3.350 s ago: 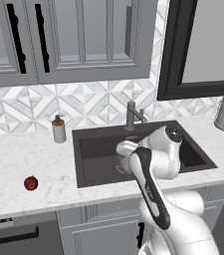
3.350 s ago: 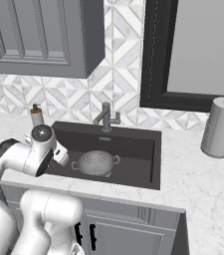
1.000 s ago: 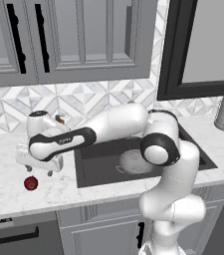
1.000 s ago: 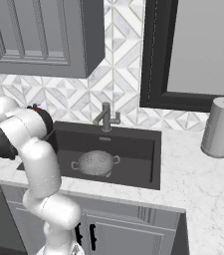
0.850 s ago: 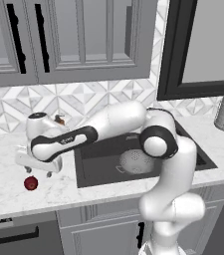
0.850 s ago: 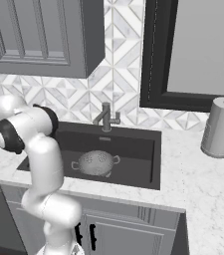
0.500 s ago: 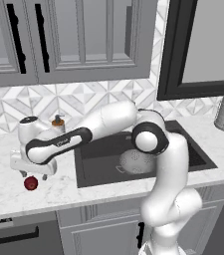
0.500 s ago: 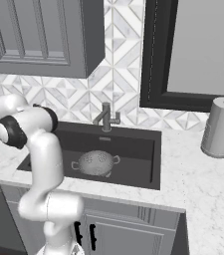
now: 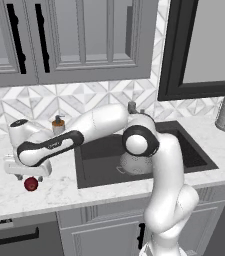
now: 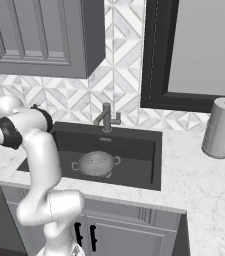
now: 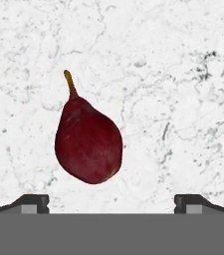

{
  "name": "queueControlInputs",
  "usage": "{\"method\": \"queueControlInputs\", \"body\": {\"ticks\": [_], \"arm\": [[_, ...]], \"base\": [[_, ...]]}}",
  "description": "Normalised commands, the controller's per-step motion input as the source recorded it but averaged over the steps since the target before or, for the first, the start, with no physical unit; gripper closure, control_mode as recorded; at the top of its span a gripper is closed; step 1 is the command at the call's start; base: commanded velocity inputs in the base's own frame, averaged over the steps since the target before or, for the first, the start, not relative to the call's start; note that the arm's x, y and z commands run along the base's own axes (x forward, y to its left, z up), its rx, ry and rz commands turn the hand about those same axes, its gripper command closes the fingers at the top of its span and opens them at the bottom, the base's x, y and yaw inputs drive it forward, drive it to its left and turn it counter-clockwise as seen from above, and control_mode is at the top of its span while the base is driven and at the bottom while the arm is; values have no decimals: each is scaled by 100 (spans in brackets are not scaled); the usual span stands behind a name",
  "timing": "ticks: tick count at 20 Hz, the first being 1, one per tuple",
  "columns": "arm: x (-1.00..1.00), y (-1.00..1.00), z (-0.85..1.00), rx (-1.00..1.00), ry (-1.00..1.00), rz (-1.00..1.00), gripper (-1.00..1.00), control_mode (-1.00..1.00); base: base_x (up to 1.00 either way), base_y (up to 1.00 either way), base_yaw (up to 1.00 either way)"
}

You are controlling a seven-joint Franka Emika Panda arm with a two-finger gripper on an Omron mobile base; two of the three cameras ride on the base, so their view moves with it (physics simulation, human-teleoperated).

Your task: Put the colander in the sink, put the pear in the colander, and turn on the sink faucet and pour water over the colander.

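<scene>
Claw (image 11: 111, 201) low, jaws wide apart

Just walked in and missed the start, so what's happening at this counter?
The robot arm is stretched out to the left of the sink, with its open gripper hovering just above the pear, which lies on the marble counter. Nothing is grasped yet. The colander already sits in the sink, below the faucet.

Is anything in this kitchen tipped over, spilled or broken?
Nothing stands out. The colander sits upright in the sink, the pear lies whole on the marble counter below the open gripper, and there's no water or mess around.
</scene>
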Motion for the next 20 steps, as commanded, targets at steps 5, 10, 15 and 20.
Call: {"method": "queueControlInputs", "body": {"ticks": [5,10,15,20], "arm": [[0,-3,-24,-3,-9,6,-100,-100],[0,-11,-22,-2,-16,10,-100,-100],[1,-2,-21,0,-16,12,-100,-100],[6,0,-22,0,-9,12,-100,-100]], "base": [[0,0,0],[0,0,0],[0,0,0],[0,0,0]]}}
